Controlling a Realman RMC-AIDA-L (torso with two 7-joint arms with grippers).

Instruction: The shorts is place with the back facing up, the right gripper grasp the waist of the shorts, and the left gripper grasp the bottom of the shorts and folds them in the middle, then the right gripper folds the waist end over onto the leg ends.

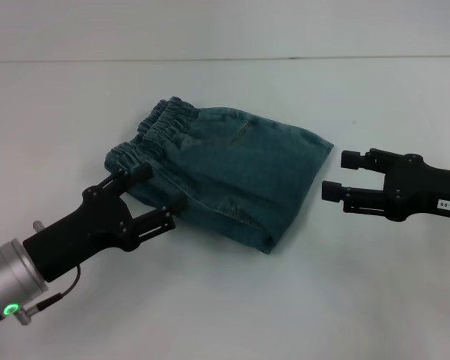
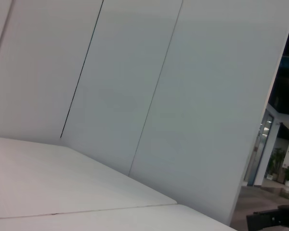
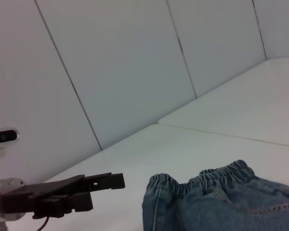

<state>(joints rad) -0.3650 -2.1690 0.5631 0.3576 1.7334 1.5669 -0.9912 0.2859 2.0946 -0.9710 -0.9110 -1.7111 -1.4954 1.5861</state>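
You are seeing the shorts (image 1: 232, 169) lying folded on the white table (image 1: 225, 300), between both grippers. Your left gripper (image 1: 156, 196) is hovering spread wide beside the waistband (image 1: 154, 135), gripping nothing. Your right gripper (image 1: 343, 174) is waiting wide, empty, just right of the fabric.

One pair of shorts, two pincers, one counter.

A single pair of blue-green denim shorts (image 1: 232, 176) lies folded on the one white counter (image 1: 225, 307), showing one gathered waistband (image 1: 154, 135). Two black pincers are in sight: the left pincer (image 1: 156, 195), with one silver wrist and one green light, has two fingers spread at the waistband end; the right pincer (image 1: 343, 174), carrying one small white label, has two fingers spread just beyond the opposite edge of the shorts.
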